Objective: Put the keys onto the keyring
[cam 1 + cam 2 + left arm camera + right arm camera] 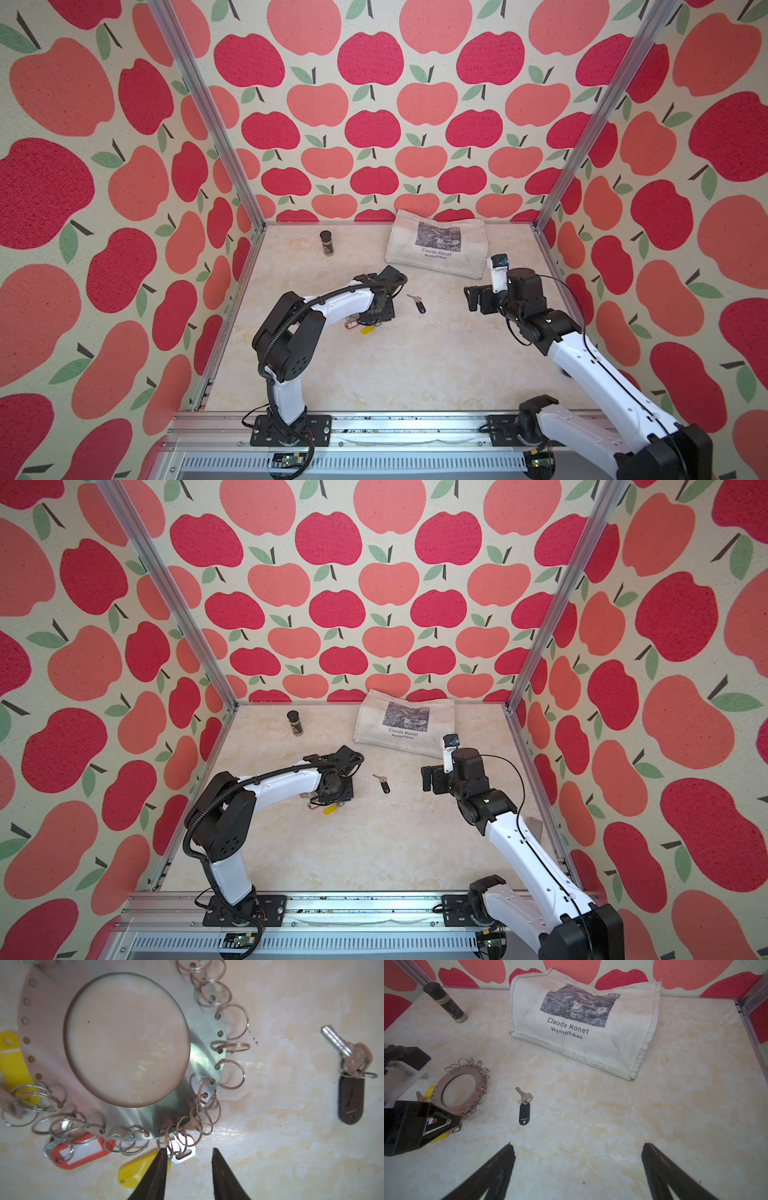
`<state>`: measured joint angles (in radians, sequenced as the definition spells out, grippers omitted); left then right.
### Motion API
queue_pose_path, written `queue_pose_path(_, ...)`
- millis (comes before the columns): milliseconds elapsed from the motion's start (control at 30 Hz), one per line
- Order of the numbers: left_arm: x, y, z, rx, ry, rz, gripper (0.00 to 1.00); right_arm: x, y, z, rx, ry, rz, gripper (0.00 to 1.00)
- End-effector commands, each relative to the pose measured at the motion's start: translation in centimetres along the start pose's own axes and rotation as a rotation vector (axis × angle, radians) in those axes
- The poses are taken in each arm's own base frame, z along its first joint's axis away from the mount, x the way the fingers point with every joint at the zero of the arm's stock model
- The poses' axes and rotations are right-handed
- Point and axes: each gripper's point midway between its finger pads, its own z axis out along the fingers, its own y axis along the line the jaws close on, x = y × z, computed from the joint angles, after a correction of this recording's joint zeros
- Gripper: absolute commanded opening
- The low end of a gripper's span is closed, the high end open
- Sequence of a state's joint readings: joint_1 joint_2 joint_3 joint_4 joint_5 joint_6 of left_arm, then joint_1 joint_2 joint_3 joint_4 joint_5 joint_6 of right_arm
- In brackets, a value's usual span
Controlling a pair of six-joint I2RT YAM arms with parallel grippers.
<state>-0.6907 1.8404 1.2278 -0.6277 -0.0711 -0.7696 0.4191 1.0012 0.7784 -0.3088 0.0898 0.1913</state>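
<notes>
Surface: marbled cream table (415,365), apple-print walls (374,124) around.
Keyring (204,1057): 1 grey disc rimmed with wire rings; 2 yellow tags (135,1172) and 1 red-framed tag (81,1151) at its edge.
Keys (524,1112): 1 silver key joined to 1 black tag, laid flat beside the disc, not touching it.
Left gripper (188,1150): fingers set narrowly apart at the disc's rim, nothing clamped.
Right gripper (577,1145): spread wide, empty.
Back: 1 bottle (327,243), 1 cloth bag (436,249).

We lose the keyring (204,1057) past the frame's edge in the left wrist view, and its far rim is blurred. In both top views the left arm (332,301) hides nearly all of it. The label on the jar (446,1003) near the desk's back edge is too small to read.
</notes>
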Motion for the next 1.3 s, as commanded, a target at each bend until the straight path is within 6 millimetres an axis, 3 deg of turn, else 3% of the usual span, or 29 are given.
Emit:
queue_pose_path(0, -0.1, 0.2, 0.8, -0.015, 0.008, -0.020, 0.38, -0.1, -0.1, -0.4, 0.012, -0.005, -0.021, 0.99)
queue_pose_path(167, 0.0, 0.4, 0.9, -0.027, 0.013, -0.031, 0.38, -0.2, -0.1, -0.6, 0.014, -0.009, -0.022, 0.99)
queue_pose_path(367, -0.5, 0.9, -2.1, -0.021, -0.062, -0.060, 0.39, -0.1, -0.1, -0.7, 0.014, -0.008, -0.030, 0.99)
queue_pose_path(600, -0.8, -0.4, -3.9, 0.012, -0.088, -0.111, 0.41, 0.1, 0.0, -0.4, 0.006, -0.007, -0.020, 0.99)
queue_pose_path(933, 1.5, -0.8, -1.5, 0.035, -0.002, -0.197, 0.41, 0.3, -0.3, -0.7, 0.019, -0.009, -0.035, 0.99)
queue_pose_path(1267, 1.1, -0.6, 0.3, 0.021, -0.002, -0.212, 0.41, 0.3, -0.4, -0.7, 0.024, -0.010, -0.042, 0.99)
